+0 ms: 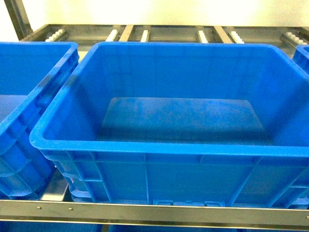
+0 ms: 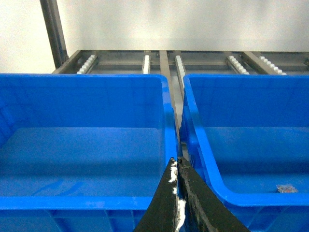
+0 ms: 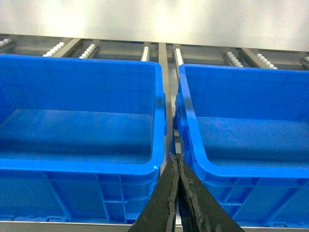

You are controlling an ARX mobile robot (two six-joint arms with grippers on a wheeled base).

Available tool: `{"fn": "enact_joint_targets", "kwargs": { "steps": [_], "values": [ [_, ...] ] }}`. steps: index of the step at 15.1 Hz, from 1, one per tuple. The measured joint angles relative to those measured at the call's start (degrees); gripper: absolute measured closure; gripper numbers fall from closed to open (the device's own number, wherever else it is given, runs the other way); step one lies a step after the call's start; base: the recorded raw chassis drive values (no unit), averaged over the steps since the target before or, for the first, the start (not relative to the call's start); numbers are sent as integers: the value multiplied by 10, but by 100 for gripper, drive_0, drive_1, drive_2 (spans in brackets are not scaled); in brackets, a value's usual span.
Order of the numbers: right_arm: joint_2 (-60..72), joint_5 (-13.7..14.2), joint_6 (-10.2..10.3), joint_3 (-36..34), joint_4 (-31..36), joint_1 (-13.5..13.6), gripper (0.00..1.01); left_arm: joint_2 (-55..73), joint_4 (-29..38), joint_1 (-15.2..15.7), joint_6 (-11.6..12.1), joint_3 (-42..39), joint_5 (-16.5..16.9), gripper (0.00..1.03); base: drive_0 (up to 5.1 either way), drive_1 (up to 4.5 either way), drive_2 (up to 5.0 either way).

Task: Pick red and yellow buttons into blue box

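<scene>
The blue box (image 1: 159, 145) fills the middle of the head view, a deep crate with a thick rolled rim, and the part of its floor that shows is bare. The red and yellow buttons are out of view in every frame. My left gripper (image 2: 175, 162) is shut with nothing in it, its tips over the gap between two blue crates, in front of their near rims. In the right wrist view my right gripper (image 3: 177, 157) is shut and empty too, tips at the gap between two crates. Neither gripper shows in the head view.
More blue crates stand on both sides, one at the left (image 1: 29, 87) and one at the right edge (image 1: 303, 55). They rest on a metal roller rack (image 1: 145, 35) with a steel front rail (image 1: 154, 211). A small grey scrap (image 2: 286, 188) lies in the right crate.
</scene>
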Motion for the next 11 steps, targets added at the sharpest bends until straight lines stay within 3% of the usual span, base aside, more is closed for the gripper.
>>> {"fn": "enact_joint_targets", "kwargs": {
  "steps": [2,3,4,5,8,9,11],
  "values": [
    [-6,0,0,-10,1,0,99,-25,-15,25,0,-13,32,101,0,0,0],
    [-10,0,0,-14,2,0,99,-42,-24,77,1,-18,82,101,0,0,0],
    [-12,0,0,-15,3,0,99,-51,-30,95,1,-21,80,101,0,0,0],
    [-24,0,0,-26,9,0,99,-66,-39,86,1,-26,94,101,0,0,0],
    [-37,0,0,-37,4,0,99,-98,-46,88,1,-43,92,101,0,0,0],
    [-37,0,0,-37,5,0,99,-146,-119,88,1,-43,92,101,0,0,0],
    [-36,0,0,-37,5,0,99,-190,-142,88,1,-40,91,101,0,0,0]
  ]
}}
